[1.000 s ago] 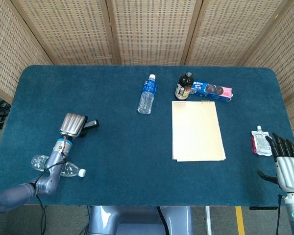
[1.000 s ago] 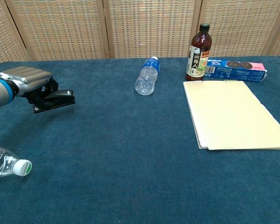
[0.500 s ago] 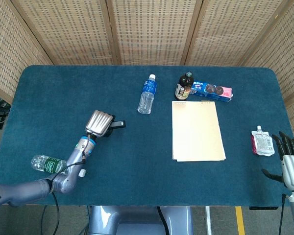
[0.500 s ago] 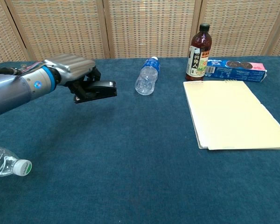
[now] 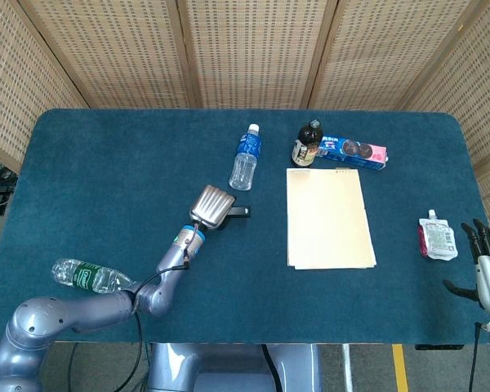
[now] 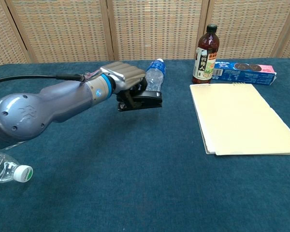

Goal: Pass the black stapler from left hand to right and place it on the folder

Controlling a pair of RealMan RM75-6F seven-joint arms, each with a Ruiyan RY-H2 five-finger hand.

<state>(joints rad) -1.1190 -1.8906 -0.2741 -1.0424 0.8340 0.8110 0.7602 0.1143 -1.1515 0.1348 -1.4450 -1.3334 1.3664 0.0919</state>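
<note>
**Stapler Being Held Above the Table Centre**

The black stapler is being gripped by the left hand; it is sticking out from under the fingers toward the right of the frame, above the blue table. The folder is lying well apart at centre right. The right hand is being kept empty with fingers spread at the lower right edge.

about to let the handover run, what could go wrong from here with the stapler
1. The left robot hand grips the black stapler at its rear, leaving only the front end free, so the right robot hand may get a poor grip.
2. The right robot hand sits far off at the table's edge beside the drink pouch and could knock it when it reaches in.
3. The lying water bottle is just behind the stapler and might get nudged.
</note>
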